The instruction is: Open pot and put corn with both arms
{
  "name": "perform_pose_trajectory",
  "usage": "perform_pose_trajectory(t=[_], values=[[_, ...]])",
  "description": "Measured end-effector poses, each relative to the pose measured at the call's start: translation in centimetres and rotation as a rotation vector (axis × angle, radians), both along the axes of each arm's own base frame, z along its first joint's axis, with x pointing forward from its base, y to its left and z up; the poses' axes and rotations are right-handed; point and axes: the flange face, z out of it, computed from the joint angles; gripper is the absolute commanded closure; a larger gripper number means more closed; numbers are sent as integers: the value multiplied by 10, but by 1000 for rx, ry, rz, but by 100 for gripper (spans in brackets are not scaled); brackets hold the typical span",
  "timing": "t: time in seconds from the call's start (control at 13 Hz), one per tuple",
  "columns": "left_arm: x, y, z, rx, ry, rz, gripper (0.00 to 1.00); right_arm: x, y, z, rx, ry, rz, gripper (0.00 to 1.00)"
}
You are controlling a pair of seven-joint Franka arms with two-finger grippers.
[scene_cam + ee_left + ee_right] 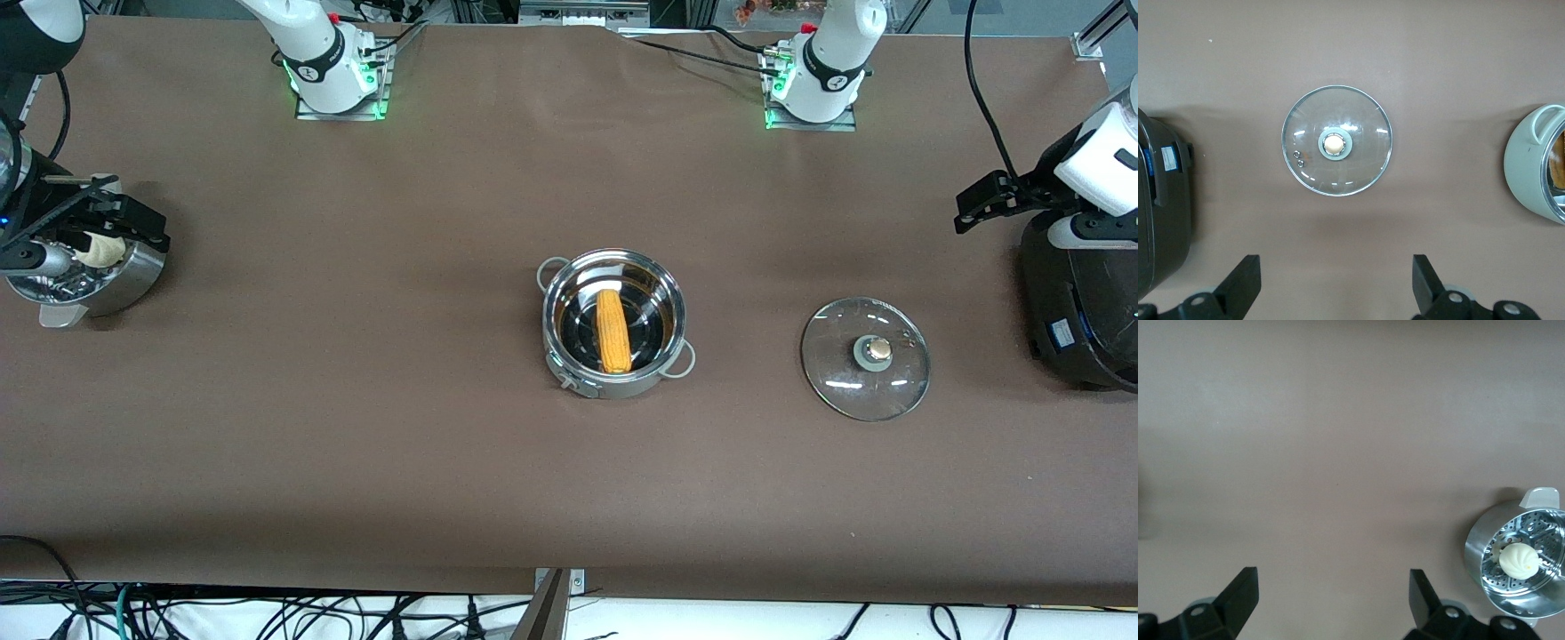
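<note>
- You have the pot (613, 324) sitting open in the middle of the brown tabletop (356, 427): a shiny round steel pot with a mirror-bright inside and a small pale loop handle on each of two facing sides.
- Inside it lies the corn (613, 331), one yellow-orange husked cob, its length running from the robots' edge toward the front camera, its nearer end leaning against the pot's wall.
- The lid (865, 358) lies flat on the tabletop well apart from the pot, toward the left arm's end; it is clear glass with a metal rim and a tan knob (879, 348) pointing up in a grey collar.
- Your left gripper (1335, 287) hangs near the lid with its black fingers (1241, 283) spread wide and nothing between them; in the front view it shows over a large black cooker (1080, 302) at the tabletop's edge.
- Your right gripper (1331, 603) is at the right arm's end of the tabletop, fingers (1238, 597) wide apart and empty, over bare tabletop in its own view.
- Next to it stands a perforated steel bowl (89, 276) holding a pale bun (1519, 561).
</note>
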Motion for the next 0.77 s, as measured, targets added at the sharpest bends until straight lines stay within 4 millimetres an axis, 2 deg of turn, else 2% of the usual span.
perform_pose_trajectory(t=[0.38,0.77], values=[[0,0,0,0,1,0,0,4,-4,-9,-2,15,-13,0],[0,0,0,0,1,0,0,5,-4,-9,-2,15,-13,0]])
